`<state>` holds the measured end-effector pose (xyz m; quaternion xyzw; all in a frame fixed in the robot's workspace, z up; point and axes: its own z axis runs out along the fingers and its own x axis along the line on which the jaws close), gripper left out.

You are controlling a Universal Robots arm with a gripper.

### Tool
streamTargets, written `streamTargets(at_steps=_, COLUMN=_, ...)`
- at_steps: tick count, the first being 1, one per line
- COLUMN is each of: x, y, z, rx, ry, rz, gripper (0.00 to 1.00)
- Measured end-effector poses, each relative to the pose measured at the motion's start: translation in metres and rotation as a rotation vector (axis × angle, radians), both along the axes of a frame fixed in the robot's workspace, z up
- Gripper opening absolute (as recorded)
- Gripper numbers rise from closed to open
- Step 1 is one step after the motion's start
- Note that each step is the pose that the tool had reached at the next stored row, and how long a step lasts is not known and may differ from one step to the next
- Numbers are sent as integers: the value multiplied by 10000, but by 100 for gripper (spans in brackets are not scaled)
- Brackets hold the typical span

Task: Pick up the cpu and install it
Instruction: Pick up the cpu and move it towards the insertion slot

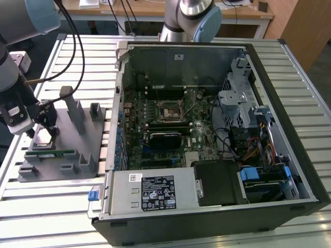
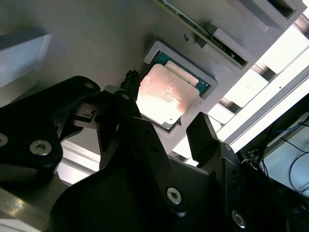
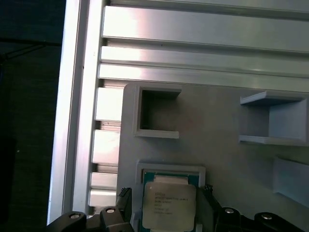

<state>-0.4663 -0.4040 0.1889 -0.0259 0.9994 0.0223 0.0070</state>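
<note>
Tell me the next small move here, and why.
Probably ease the gripper straight down a touch. It is open, one finger on each side of the cpu, which lies flat in its recess in the grey fixture, with gaps showing between fingers and cpu.

Exterior view high, wide; both wrist views near cpu (image 3: pixel 169 205) (image 2: pixel 161 94).

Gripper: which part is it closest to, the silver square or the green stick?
The silver square, the cpu: the open gripper straddles it, a finger on each side. The green stick lies off to one side.
</note>
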Motion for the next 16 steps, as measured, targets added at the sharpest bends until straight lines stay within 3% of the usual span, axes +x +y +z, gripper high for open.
streamTargets(at_steps=14, x=6, y=0, z=-43, rx=-13, ry=-7, rz=0, gripper=65)
streamTargets(at_steps=15, x=5, y=0, z=-43, rx=-13, ry=-8, rz=0, gripper=58)
streamTargets(at_steps=16, x=5, y=0, z=-43, rx=-13, ry=-11, rz=0, gripper=58)
